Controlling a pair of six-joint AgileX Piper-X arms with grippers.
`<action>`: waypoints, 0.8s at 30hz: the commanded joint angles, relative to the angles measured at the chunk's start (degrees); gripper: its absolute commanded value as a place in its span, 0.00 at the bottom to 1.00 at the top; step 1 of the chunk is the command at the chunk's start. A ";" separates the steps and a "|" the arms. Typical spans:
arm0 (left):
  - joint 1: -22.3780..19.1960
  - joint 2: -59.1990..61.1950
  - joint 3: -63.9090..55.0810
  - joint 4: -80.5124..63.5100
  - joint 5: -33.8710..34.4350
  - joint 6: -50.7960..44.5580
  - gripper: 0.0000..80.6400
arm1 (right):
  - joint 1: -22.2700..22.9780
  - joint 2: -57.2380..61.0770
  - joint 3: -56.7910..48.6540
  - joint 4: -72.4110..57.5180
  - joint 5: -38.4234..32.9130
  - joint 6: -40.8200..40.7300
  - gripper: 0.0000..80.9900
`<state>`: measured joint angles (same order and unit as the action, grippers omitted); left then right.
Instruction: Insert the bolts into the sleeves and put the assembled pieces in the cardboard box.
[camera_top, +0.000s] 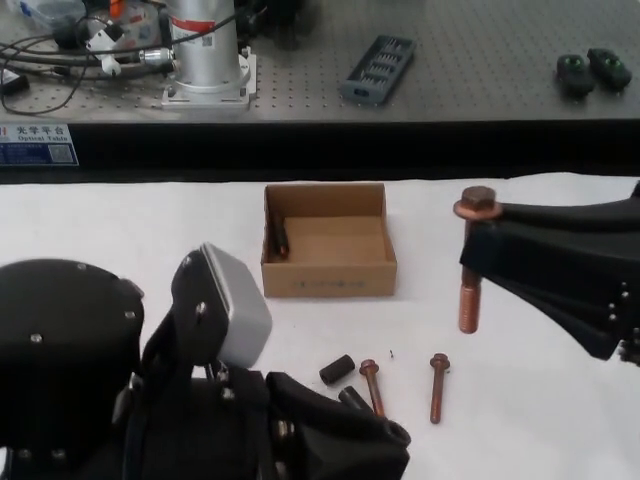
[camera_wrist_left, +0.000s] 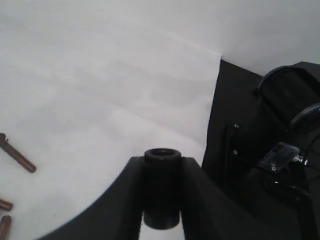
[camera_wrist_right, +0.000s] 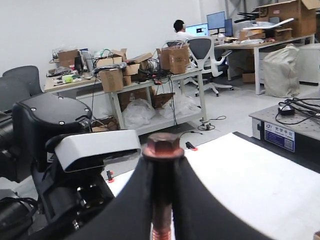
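The white table (camera_top: 540, 420) carries the cardboard box (camera_top: 328, 275) at its middle, open side up. A dark piece (camera_top: 280, 238) lies inside against the box's left wall; I cannot tell whether it is an assembled one.

The left tool (camera_wrist_left: 161, 165) sits at the near left of the table, clamped around a black sleeve (camera_wrist_left: 161, 190). The sleeve's long axis stands upright, across the fingers, and its open mouth faces up. The right tool (camera_top: 480, 250) hangs over the right side of the table, gripping a copper bolt (camera_top: 470, 295). The bolt stands upright, head on top and threaded end pointing down, clear of the table.

The held sleeve lies to the near left of the held bolt and lower than it, with bare table between them. The two axes both appear about upright, so I judge that neither tool must turn its part much before the bolt's tip can meet the sleeve's mouth.

Between the tools, two loose bolts (camera_top: 371, 385) (camera_top: 438, 387) lie flat on the table. A loose sleeve (camera_top: 337, 369) rests just left of them.
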<state>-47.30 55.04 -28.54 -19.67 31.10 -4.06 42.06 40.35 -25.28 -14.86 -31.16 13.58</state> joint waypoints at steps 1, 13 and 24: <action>-2.09 -0.52 -0.06 -5.21 -4.42 -0.58 0.01 | 0.11 0.64 0.37 -2.41 -1.57 1.39 0.04; -2.10 -0.52 -0.06 -14.87 -6.87 0.17 0.01 | 2.73 0.60 3.14 -13.38 -1.45 8.66 0.04; -2.10 -0.52 -0.06 -21.86 -6.24 -1.78 0.01 | 7.18 0.60 3.21 -12.69 5.72 5.16 0.04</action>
<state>-49.12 55.04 -28.35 -35.78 24.23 -4.06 49.13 40.86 -21.96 -27.24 -26.81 20.57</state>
